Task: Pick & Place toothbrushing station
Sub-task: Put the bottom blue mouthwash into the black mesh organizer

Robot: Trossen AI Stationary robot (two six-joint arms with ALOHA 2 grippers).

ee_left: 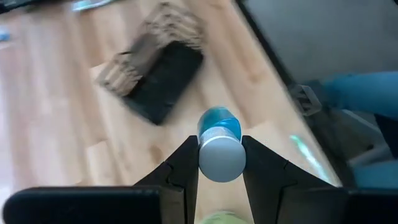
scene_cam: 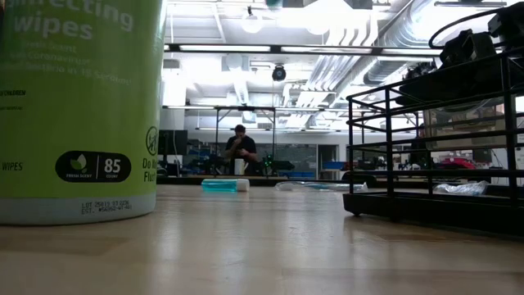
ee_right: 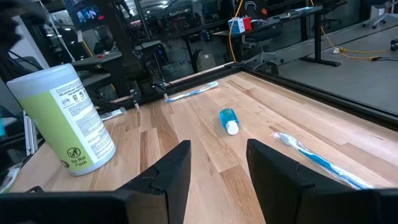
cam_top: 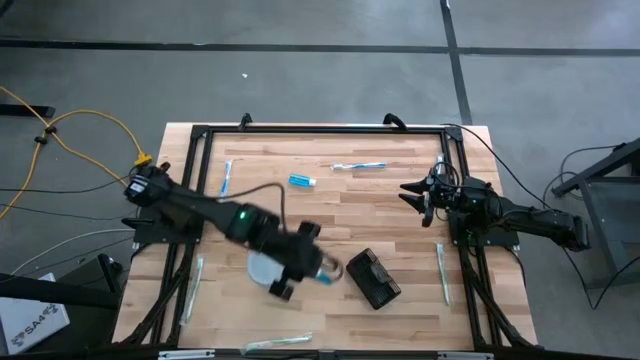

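Two arms share the table, and only the left one is at work. At the table's left edge its base sits, and the arm reaches toward the middle of the near half, where the left gripper (cam_top: 318, 268) hovers clamped on a small blue tube with a white cap (ee_left: 220, 149), the cap nipped between the two dark fingers (ee_left: 181, 171). A tub of wipes with a pale round lid (cam_top: 264, 266) shows under the arm's forearm. Just to the right of that gripper lies the toothbrushing station (cam_top: 373, 278), a black wire basket on the near half of the table, close to the gripper but apart from it; its long axis runs slantwise, from the middle toward the near right corner. So the station lies rightward of the loaded gripper, and the left arm is plainly the nearer one. Toothbrushes (cam_top: 358, 166) and a second small tube (cam_top: 302, 181) lie scattered toward the far edge. At the right edge the right gripper (cam_top: 416, 190) waits, fingers apart and empty, well away from the station.
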